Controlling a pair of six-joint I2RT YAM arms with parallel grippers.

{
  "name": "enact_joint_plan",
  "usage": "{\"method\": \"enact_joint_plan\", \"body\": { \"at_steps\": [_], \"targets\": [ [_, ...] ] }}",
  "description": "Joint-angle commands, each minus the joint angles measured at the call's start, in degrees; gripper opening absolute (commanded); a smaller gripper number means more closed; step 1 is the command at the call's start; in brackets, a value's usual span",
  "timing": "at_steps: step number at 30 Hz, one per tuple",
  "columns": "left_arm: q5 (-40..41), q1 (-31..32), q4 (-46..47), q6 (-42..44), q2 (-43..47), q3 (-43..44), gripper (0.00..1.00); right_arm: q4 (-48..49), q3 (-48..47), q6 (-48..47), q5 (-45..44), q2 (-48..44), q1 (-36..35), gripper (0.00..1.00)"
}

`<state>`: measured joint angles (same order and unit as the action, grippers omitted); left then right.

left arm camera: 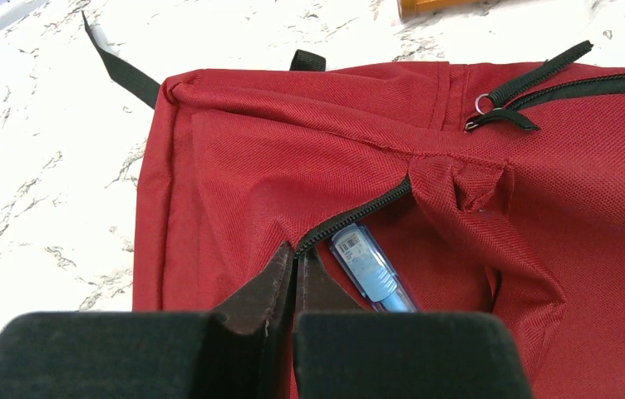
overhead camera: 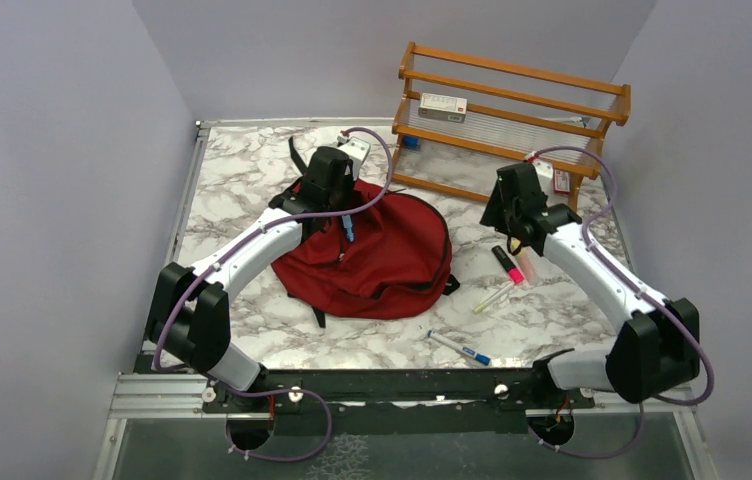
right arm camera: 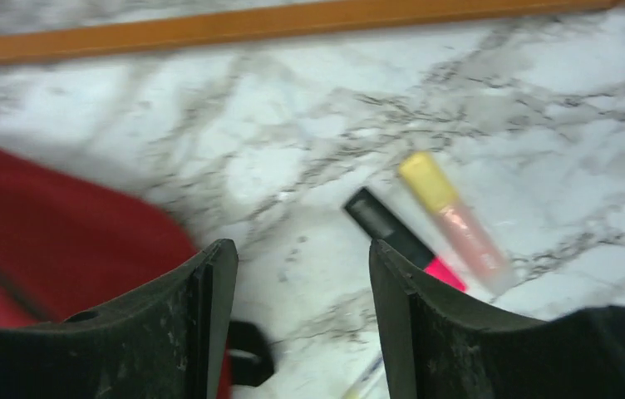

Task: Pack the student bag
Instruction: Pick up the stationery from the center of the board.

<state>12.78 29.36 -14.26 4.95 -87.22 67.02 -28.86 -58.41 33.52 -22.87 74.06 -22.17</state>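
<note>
The student bag [overhead camera: 372, 255] is laid flat on the marble table [overhead camera: 242, 200], left of centre, with a front zip partly undone. A blue pen [left arm camera: 371, 270] is seen lying in the opening. The left gripper [left arm camera: 295, 264] is pressed together at the zip's end; whether fabric is nipped between the pads cannot be told. The right gripper [right arm camera: 301, 258] is held apart above the marble, near a pink highlighter [right arm camera: 401, 241] and a yellow-capped marker [right arm camera: 455, 216], right of the bag.
</note>
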Motion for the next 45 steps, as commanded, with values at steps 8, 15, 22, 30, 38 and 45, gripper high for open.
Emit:
{"method": "enact_joint_plan", "body": {
  "at_steps": [8, 15, 22, 30, 38, 45],
  "targets": [
    [-0.6, -0.5, 0.8, 0.0, 1.4, 0.1, 0.00, -5.6, -2.0, -9.9, 10.4, 17.8, 9.3, 0.69],
    [-0.5, -0.5, 0.8, 0.1, 1.7, 0.0, 0.00, -4.8, -2.6, -13.2, 14.7, 21.1, 12.0, 0.67],
    [-1.2, -0.6, 0.9, 0.0, 1.6, 0.1, 0.00, -5.1, -2.3, -15.1, 18.2, 22.9, 14.0, 0.64],
    [-1.0, -0.5, 0.8, 0.1, 1.5, 0.0, 0.00, -4.6, -1.7, -16.0, 19.9, 25.4, 14.3, 0.54],
    [-0.8, -0.6, 0.8, 0.2, 1.7, 0.0, 0.00, -3.5, -1.1, -15.9, 18.5, 26.7, 14.3, 0.37],
    [-0.8, -0.6, 0.8, 0.4, 1.6, 0.0, 0.00, -3.0, -1.5, -15.5, 14.0, 21.9, 14.3, 0.20]
  ]
}}
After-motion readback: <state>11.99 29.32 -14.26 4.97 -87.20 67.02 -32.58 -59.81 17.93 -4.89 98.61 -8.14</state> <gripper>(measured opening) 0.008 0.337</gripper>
